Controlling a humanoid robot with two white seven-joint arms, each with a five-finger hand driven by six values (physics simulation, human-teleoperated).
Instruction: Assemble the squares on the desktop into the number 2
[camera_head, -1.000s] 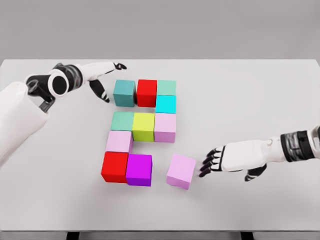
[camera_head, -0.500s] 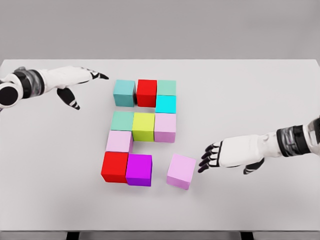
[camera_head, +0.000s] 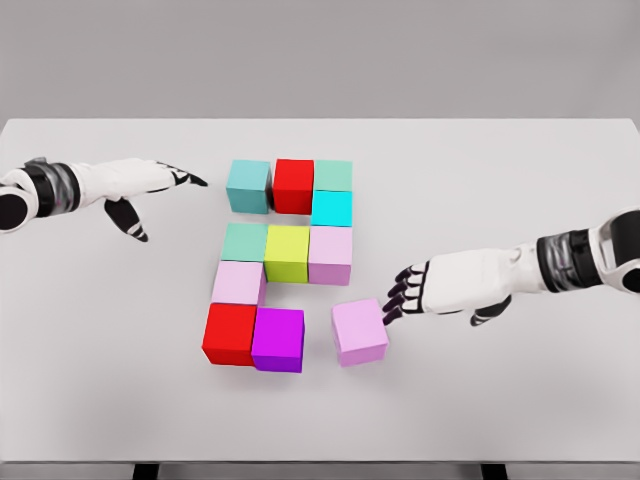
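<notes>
1 pink cube (camera_head: 359, 331) beside right hand (camera_head: 420, 291)

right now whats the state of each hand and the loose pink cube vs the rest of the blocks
left hand: open, fingers spread, above the table left of the teal cube, holding nothing
right hand: open, fingertips at the loose pink cube's right edge
loose pink cube: flat on the table, slightly rotated, gap to the purple cube
other cubes: packed together, bottom row incomplete

White arms, black-tipped robot hand (camera_head: 440, 290)

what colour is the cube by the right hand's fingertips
Light pink cube, clearest in the head view.
</notes>
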